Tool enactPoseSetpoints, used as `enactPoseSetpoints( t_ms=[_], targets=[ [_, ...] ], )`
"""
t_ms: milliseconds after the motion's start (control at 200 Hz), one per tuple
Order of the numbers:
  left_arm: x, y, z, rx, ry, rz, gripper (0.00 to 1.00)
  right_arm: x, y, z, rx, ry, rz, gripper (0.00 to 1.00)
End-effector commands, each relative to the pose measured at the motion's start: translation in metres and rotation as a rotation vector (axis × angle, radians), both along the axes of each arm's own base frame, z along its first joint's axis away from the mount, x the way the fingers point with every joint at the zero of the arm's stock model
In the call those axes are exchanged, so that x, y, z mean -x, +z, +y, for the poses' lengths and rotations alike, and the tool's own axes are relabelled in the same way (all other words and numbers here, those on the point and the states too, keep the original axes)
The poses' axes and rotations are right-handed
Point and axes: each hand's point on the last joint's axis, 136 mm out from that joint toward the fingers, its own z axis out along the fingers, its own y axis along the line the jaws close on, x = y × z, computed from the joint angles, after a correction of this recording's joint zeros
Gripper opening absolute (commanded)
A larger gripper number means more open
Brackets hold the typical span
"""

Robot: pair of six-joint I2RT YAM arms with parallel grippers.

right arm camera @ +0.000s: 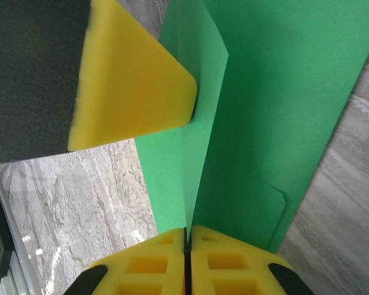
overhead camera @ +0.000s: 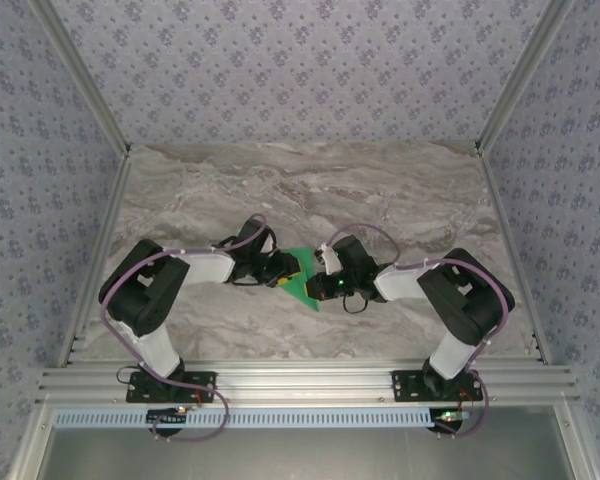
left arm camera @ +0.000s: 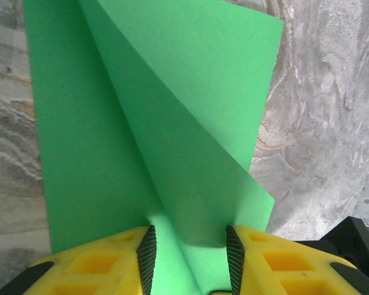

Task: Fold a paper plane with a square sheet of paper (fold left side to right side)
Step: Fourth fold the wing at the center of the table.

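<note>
- Lying near the middle of the marble table, the square sheet of paper sits directly between the two grippers, which meet over it from either side.
- Left gripper: at the sheet's left edge. In the left wrist view the green sheet runs away from the gripper, one flap lifted and curling over the flat part. The bowed foot of that flap lies in the gap between the two yellow fingers.
- Left gripper state: jaws spread partway, black pads well apart. Whether the pads press on the bowed fold cannot be confirmed.
- Right gripper: at the sheet's right edge. In the right wrist view the gripper has its yellow fingers pressed together, pinching a raised fold of the sheet that stands on edge between them.
- Also in the right wrist view, a yellow finger of the left gripper touches the far side of that upright fold.
- Sheet condition: partly folded, with part flat on the table and part raised.
- Arm pose: the left arm and the right arm rise from their bases, elbows bent outward, forearms angled inward and low to the table, wrists nearly facing each other.
</note>
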Motion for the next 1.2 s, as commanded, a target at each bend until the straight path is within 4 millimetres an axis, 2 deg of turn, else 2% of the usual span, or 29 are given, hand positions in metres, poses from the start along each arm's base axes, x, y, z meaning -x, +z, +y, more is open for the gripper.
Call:
enactPoseSetpoints(
  t_ms=[0, 485, 874, 1009, 1194],
  targets=[
    [-0.003, -0.003, -0.006, -0.007, -0.002, 0.003, 0.38, 0.002, -0.006, -0.002, -0.002, -0.008, 0.029, 0.07],
    [0.000, -0.015, 0.001, -0.069, -0.004, 0.033, 0.38, -0.003, 0.004, -0.002, -0.026, -0.007, 0.019, 0.15],
    [0.001, -0.017, 0.002, -0.081, -0.007, 0.040, 0.37, -0.022, 0.044, -0.011, -0.108, -0.027, -0.018, 0.36],
    [0.000, -0.015, 0.002, -0.081, -0.008, 0.036, 0.37, -0.032, 0.042, -0.018, -0.114, -0.056, 0.019, 0.37],
    [0.000, -0.015, 0.002, -0.083, -0.010, 0.036, 0.37, -0.038, 0.035, -0.009, -0.129, -0.055, 0.082, 0.36]
  ],
)
